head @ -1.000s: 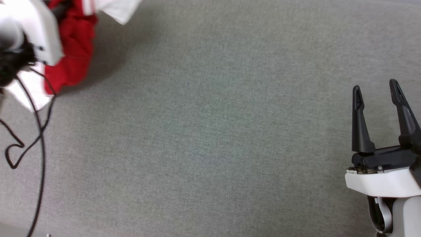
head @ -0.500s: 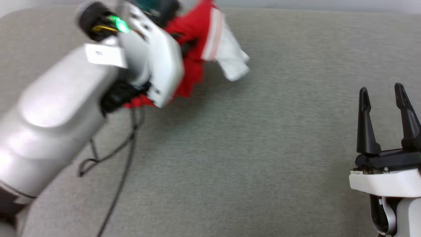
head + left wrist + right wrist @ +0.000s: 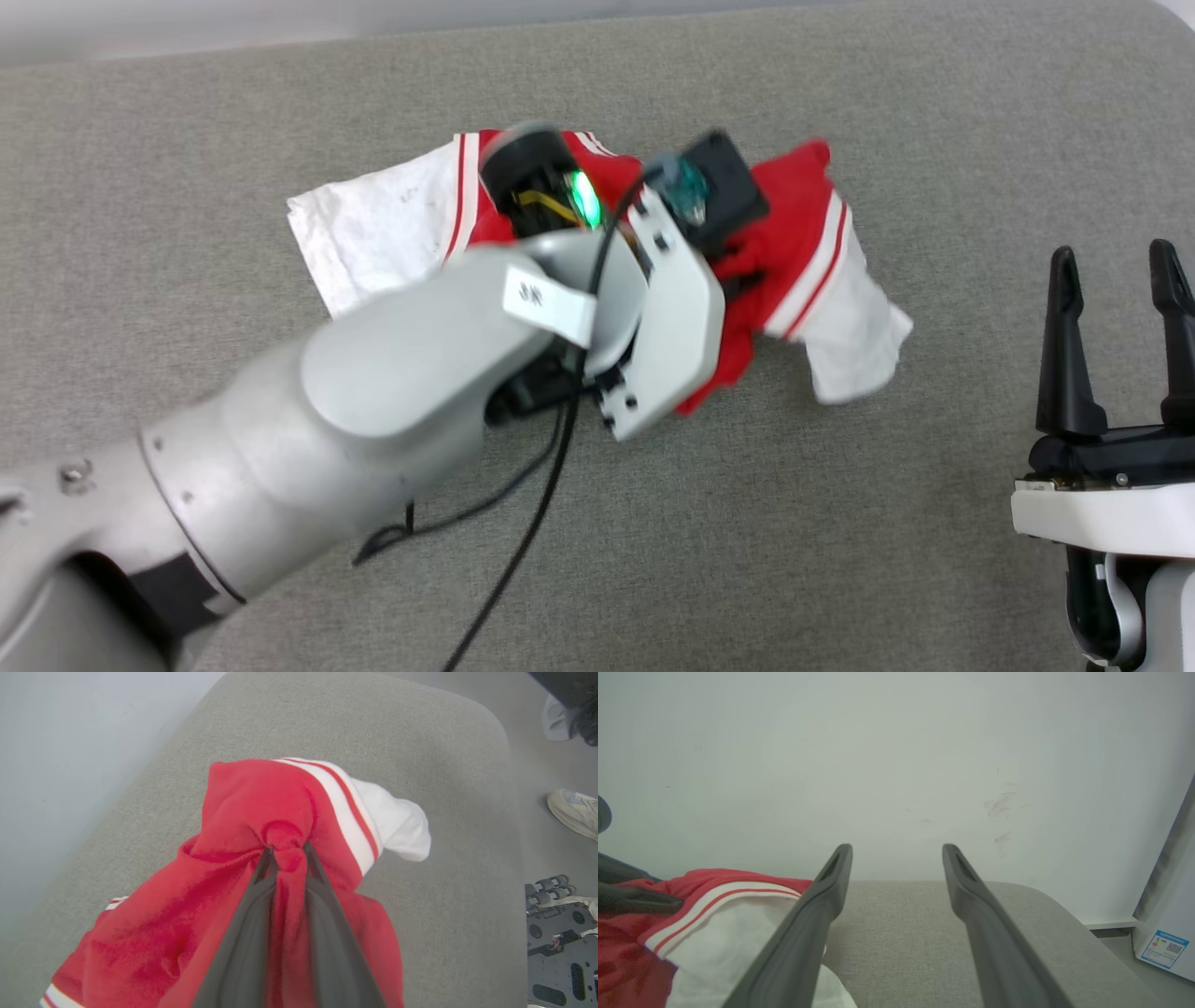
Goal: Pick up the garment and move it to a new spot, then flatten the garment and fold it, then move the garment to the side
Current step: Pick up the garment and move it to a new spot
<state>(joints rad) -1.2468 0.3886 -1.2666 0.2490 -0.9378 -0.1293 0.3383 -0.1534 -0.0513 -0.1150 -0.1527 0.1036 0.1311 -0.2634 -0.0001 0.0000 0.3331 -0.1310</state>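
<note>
Pinching a bunched fold of red cloth between its two dark fingers, the left gripper (image 3: 286,851) has its jaws drawn nearly together on the red jersey-style T-shirt with white short sleeves (image 3: 794,233), the fabric squeezed into a knot right at the fingertips. The shirt sits crumpled toward the far middle of the broad grey woven-fabric cushion (image 3: 840,560), under and around the left wrist. One white sleeve with red-and-white stripe trim spreads out to the left on the cushion, and the other hangs out to the right. Whether the red body is lifted clear of the cushion I cannot tell. A pale grey forearm (image 3: 373,392) reaches in from the lower left, with a small green light (image 3: 585,198) glowing at its wrist and a thin black cable (image 3: 523,551) trailing down from it over the cushion. At the lower right the right gripper (image 3: 1116,257) stands with its fingers spread wide, holding nothing, well apart from the shirt. Behind the cushion is a plain pale wall (image 3: 878,742), and past the cushion's end a pale sneaker (image 3: 572,812) rests on the floor.
</note>
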